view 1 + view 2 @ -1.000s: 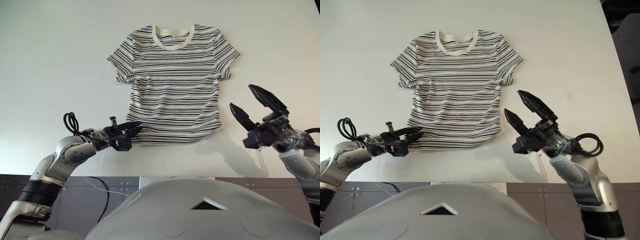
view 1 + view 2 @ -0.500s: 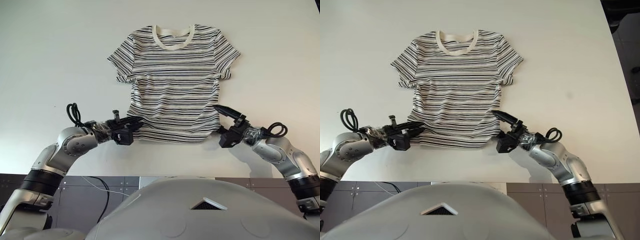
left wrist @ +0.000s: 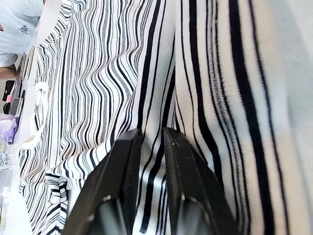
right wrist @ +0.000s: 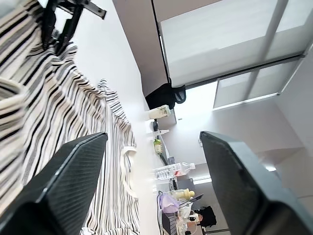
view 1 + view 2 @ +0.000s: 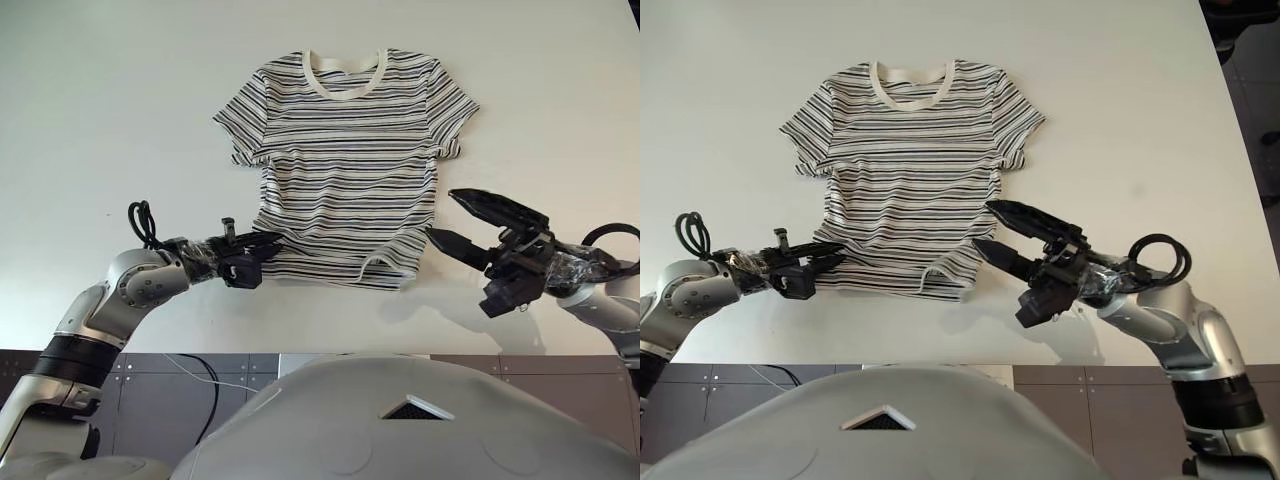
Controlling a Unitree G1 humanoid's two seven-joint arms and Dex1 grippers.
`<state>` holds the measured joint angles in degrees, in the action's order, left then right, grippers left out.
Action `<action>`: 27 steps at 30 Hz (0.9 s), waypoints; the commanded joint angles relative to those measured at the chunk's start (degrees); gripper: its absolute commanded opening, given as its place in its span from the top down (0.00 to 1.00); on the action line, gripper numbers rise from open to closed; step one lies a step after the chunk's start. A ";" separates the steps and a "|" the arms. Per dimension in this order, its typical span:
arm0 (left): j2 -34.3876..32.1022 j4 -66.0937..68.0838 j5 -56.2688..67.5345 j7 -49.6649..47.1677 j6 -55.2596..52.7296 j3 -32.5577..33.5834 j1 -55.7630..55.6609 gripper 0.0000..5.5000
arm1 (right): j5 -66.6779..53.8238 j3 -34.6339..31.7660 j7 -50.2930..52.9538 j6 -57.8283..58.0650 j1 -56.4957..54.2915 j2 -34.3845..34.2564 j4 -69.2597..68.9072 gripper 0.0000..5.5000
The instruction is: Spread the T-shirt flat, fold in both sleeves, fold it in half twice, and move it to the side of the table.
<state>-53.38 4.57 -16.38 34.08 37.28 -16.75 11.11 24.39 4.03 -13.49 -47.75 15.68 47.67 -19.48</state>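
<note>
Your T-shirt (image 5: 345,160) lies face up on the table (image 5: 120,120), collar away from you, both sleeves out. The body is mostly flat, but the near hem is rucked up towards its right corner.

The left gripper (image 5: 275,243) sits at the hem's left corner, its jaws drawn together on the cloth. The right gripper (image 5: 441,213) hangs just beside the right corner with its jaws wide apart, holding nothing.

The step in hand looks like the last of the spreading. Bring the right jaws down low over that corner and catch both layers. Then draw both corners towards you and outward evenly, so the ruck pulls out and the collar doesn't drag (a lopsided tug would skew the sleeves).

As for containers, the bottles (image 4: 157,145) on a ledge in the room behind are too small to show their contents.
</note>
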 commanded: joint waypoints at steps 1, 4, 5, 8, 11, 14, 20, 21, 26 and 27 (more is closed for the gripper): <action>-0.67 0.48 -2.19 3.45 -3.42 -1.78 2.57 0.85 | 0.89 2.17 -2.70 3.68 -1.97 -2.80 0.92 0.36; -0.67 -1.19 -0.81 4.47 -3.46 -1.85 2.22 0.85 | 1.83 7.98 -6.36 5.78 -1.37 -4.83 3.74 0.36; -0.72 -1.68 -0.44 4.73 -3.45 -1.82 2.26 0.85 | 2.18 9.82 -7.84 5.98 -0.54 -4.64 5.28 0.36; -1.33 -3.54 0.48 5.15 -3.58 -1.22 3.55 0.85 | 3.48 11.86 -9.76 5.04 2.30 -2.30 11.04 0.36; -2.39 -5.71 0.70 4.25 -3.04 0.28 7.38 0.85 | 3.02 11.75 -11.68 2.93 4.37 2.00 17.38 0.36; -1.34 -6.74 0.80 2.42 -3.70 2.02 9.62 0.85 | -0.82 13.12 -15.43 2.74 5.95 4.99 18.66 0.36; -0.79 -13.41 4.50 0.18 -5.55 5.20 20.52 0.85 | -16.58 12.20 -25.62 8.78 15.84 15.13 9.99 0.36; -0.55 -15.33 5.68 -0.04 -6.20 5.72 23.38 0.85 | -17.05 11.21 -26.32 8.86 16.64 16.47 9.41 0.36; -0.30 -19.89 11.28 1.85 -10.93 7.27 27.90 0.85 | -18.24 9.12 -28.21 9.17 15.88 17.13 10.00 0.36; -0.59 -20.38 12.67 2.72 -12.03 7.64 28.35 0.85 | -18.69 8.82 -28.72 9.38 15.78 17.27 9.76 0.36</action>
<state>-53.09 -14.94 -5.57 34.99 27.83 -10.20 38.21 5.19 13.84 -40.28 -40.67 31.43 63.26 -10.69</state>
